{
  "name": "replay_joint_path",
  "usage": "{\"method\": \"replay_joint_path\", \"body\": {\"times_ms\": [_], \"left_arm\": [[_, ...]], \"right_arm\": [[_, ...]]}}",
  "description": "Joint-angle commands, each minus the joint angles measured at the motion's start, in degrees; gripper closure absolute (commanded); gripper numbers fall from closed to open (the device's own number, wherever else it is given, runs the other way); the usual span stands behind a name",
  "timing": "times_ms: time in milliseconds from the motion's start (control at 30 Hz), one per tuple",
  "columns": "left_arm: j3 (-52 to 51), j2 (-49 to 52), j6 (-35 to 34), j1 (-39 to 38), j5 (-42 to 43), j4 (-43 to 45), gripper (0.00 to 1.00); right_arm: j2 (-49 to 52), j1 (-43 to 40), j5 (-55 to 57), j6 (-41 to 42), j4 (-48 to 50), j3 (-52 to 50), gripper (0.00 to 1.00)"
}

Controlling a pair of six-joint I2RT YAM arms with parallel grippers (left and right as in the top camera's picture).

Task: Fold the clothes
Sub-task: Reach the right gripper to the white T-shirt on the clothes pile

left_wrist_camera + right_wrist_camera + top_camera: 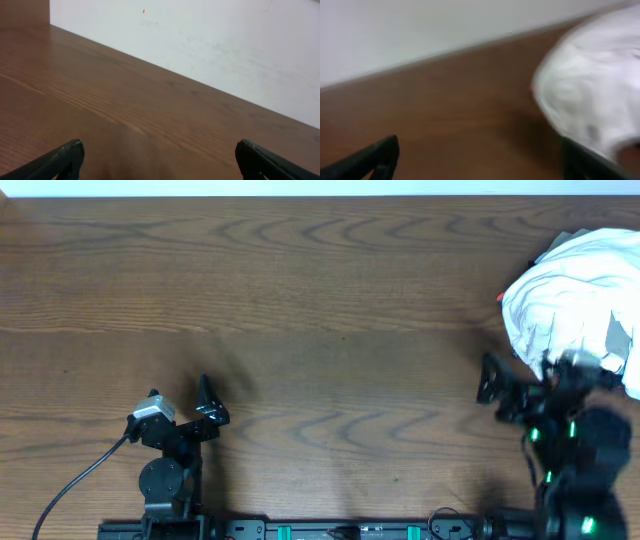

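My right gripper [480, 162]: jaws wide, empty. My left gripper [160, 161]: wide too, empty, well above bare table [125, 100]. Clothes [570, 290]: white crumpled heap at table's right edge, just beyond my right fingers. Risk: blind pinch catches several layers and drags whole heap, or nudges it off edge.

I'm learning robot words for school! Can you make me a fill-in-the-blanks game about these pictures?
The crumpled clothes are mostly ____.
On the table, the clothes lie on the robot's ____ side.
The left end effector and the right end effector are both ____, holding nothing.
Missing words: white; right; open.
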Motion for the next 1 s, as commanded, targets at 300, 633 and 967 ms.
{"method": "replay_joint_path", "body": {"times_ms": [300, 633, 967], "left_arm": [[-1.2, -0.4, 1.0, 0.4, -1.3, -2.1, 0.02], [-1.2, -0.4, 1.0, 0.4, -1.3, -2.1, 0.02], [-1.2, -0.4, 1.0, 0.4, -1.3, -2.1, 0.02]], "right_arm": [[43.3, -12.8, 13.3, -3.0, -14.0, 25.9, 0.01], [47.5, -25.0, 10.7, -0.7, -11.9, 27.5, 0.01], [47.6, -35.5, -8.5, 0.9, -7.0, 27.5, 0.12]]}}
